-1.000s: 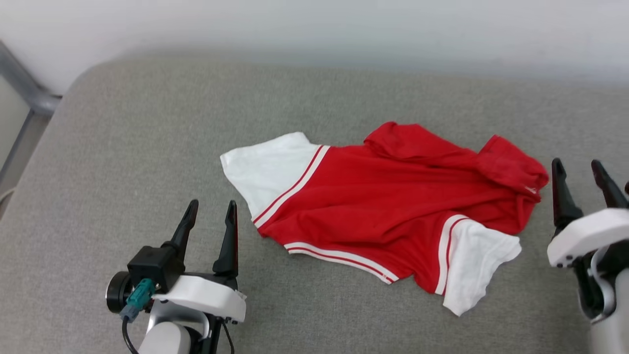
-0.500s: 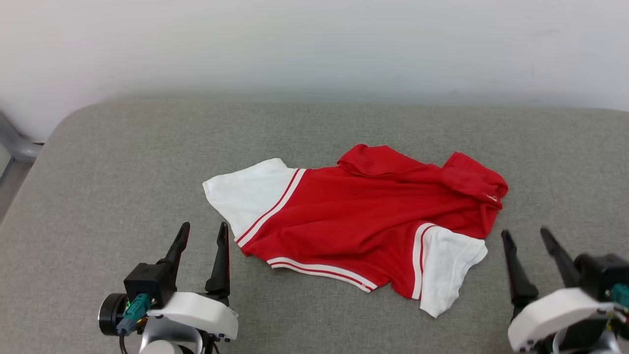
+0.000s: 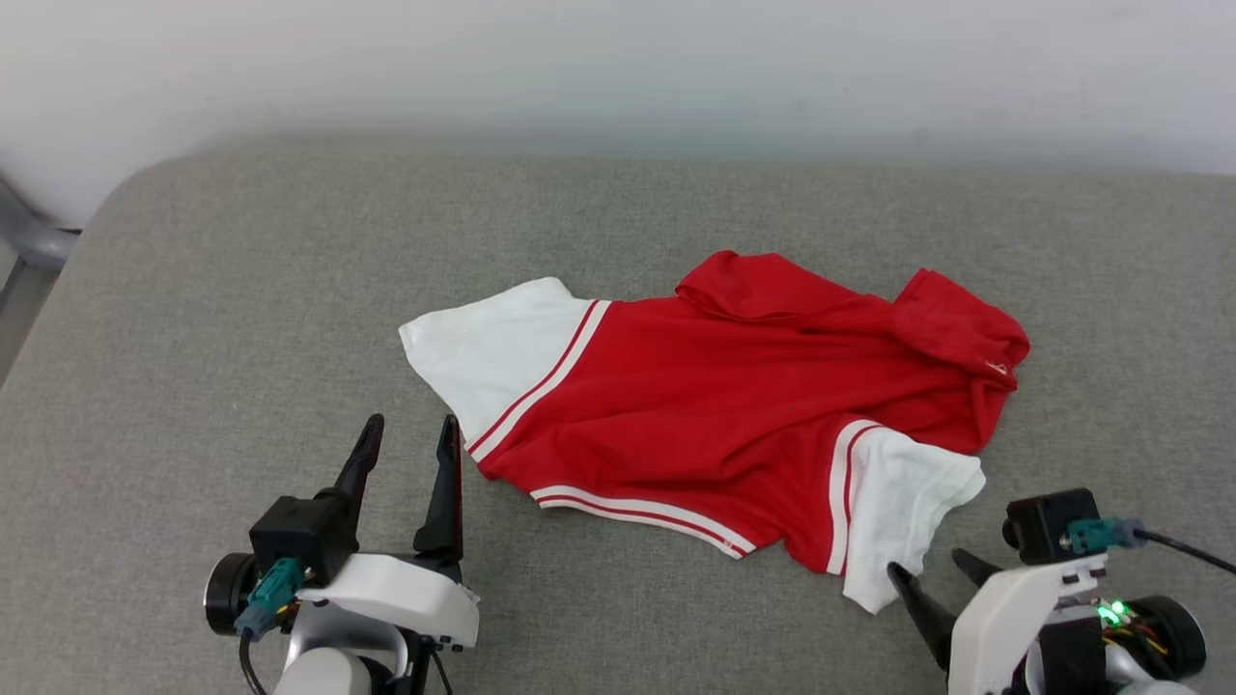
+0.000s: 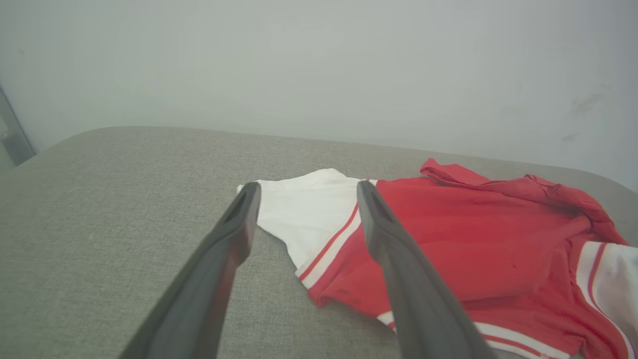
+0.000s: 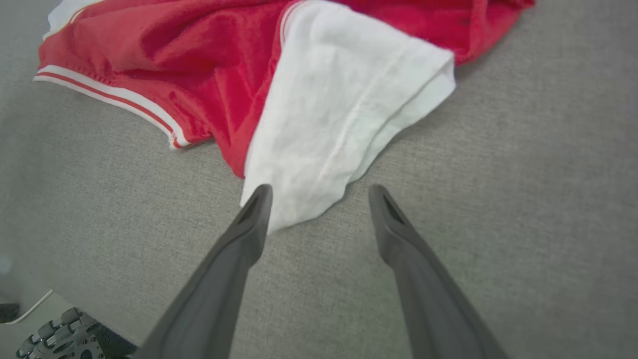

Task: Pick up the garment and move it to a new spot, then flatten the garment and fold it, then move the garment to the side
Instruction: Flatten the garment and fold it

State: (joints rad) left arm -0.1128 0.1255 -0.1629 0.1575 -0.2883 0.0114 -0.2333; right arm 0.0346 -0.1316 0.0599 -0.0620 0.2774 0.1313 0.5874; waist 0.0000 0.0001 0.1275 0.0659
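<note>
The garment (image 3: 734,405) is a red shirt with white sleeves and striped trim, lying crumpled in the middle of a grey cushioned surface (image 3: 241,319). My left gripper (image 3: 410,434) stands open just left of its near hem, with nothing between the fingers. In the left wrist view the garment (image 4: 448,244) lies ahead and to the right of the left gripper (image 4: 304,189). My right gripper (image 3: 932,568) is open at the lower right, its tips close to the corner of the near white sleeve (image 3: 898,502). In the right wrist view that sleeve (image 5: 344,114) ends just before the open right gripper (image 5: 319,192).
A pale wall (image 3: 618,68) runs behind the cushion's far edge. A grey metal frame (image 3: 29,241) stands at the far left. The cushion's near edge and some dark hardware (image 5: 60,339) show at the lower left of the right wrist view.
The head camera has shifted. My right gripper has swung down and toward the near white sleeve, now pointing at its corner. The left gripper and the garment have kept their places.
</note>
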